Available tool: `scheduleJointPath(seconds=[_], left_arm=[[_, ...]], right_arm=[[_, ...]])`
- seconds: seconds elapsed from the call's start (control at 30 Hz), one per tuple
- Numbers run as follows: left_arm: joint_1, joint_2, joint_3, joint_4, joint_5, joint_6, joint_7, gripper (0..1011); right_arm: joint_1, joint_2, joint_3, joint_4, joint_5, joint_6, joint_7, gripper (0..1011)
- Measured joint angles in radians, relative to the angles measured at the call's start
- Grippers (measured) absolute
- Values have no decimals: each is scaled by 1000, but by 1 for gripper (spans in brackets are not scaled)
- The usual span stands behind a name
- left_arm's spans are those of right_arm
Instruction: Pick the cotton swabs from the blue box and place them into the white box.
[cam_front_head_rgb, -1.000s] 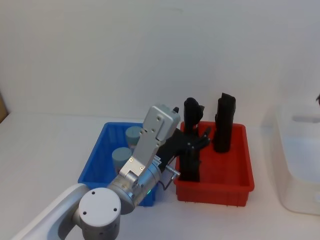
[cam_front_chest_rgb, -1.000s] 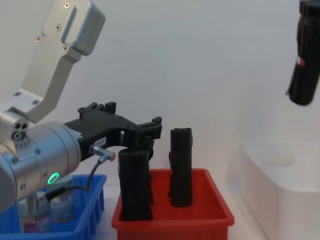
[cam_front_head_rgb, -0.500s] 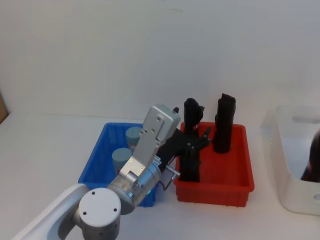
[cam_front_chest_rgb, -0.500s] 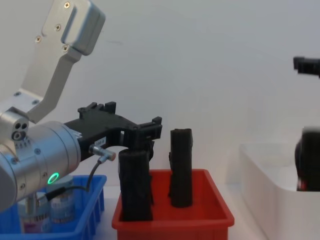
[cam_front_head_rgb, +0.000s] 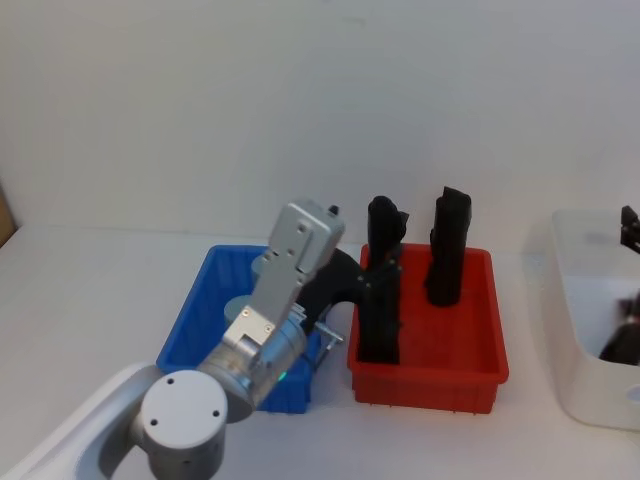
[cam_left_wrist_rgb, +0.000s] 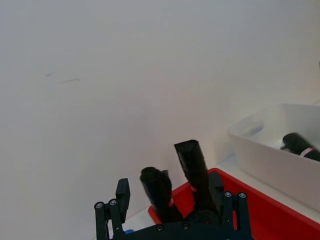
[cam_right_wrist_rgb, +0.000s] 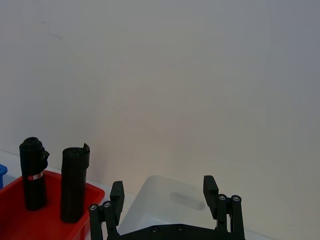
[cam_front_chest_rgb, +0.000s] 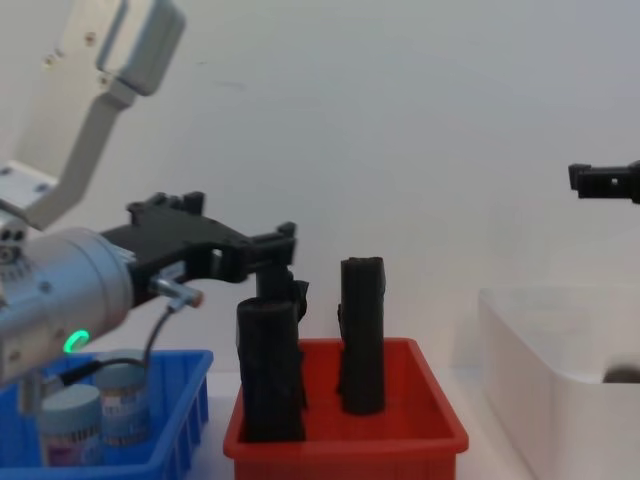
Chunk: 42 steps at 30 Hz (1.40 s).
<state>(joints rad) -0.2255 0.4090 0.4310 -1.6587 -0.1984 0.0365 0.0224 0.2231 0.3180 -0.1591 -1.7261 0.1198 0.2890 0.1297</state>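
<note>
Two cotton swabs jars (cam_front_chest_rgb: 72, 425) (cam_front_chest_rgb: 126, 408) with grey-blue lids stand in the blue box (cam_front_chest_rgb: 183, 425), largely covered by my left arm in the head view. My left gripper (cam_front_chest_rgb: 272, 240) hovers open and holds nothing, above the seam between the blue box (cam_front_head_rgb: 198, 312) and the red bin; in the left wrist view its fingers (cam_left_wrist_rgb: 110, 214) spread wide. My right gripper (cam_right_wrist_rgb: 164, 194) is open above the white box (cam_front_head_rgb: 588, 335) at the far right. A black roll (cam_left_wrist_rgb: 300, 145) lies inside the white box (cam_left_wrist_rgb: 265, 155).
The red bin (cam_front_head_rgb: 470, 352) sits between the blue and white boxes, with three upright black rolls (cam_front_head_rgb: 447, 245) (cam_front_head_rgb: 383, 285) in it. A plain white wall closes off the back. Bare tabletop lies left of and in front of the bins.
The black roll that hung at the right gripper a second ago has dropped into the white box and lies there. The right gripper has come lower. My left gripper has shifted slightly left.
</note>
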Motion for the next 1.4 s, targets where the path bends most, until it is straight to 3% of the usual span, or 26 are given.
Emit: scheduleJointPath(seconds=[0.5,0.77,0.93,1.1,1.4], left_arm=[[59,86,-68,-86,-44,81,132,1004],[94,134,-116,-105,-135,140,186,1004],[98,151,-139,-92,-191,173,178,1004],[90,167,-162,-55,-248,207,131,1004],[59,177,-183,21,-291,246,26,1004]], right_arm=[[-7,-1,-2,6,-2,4,4,1002],[-8,-1,-3,7,-3,5,5,1002],[-9,-1,-3,8,-3,6,5,1002],[-9,-1,-3,8,-3,6,6,1001],[-10,-1,-3,8,-3,6,6,1002]])
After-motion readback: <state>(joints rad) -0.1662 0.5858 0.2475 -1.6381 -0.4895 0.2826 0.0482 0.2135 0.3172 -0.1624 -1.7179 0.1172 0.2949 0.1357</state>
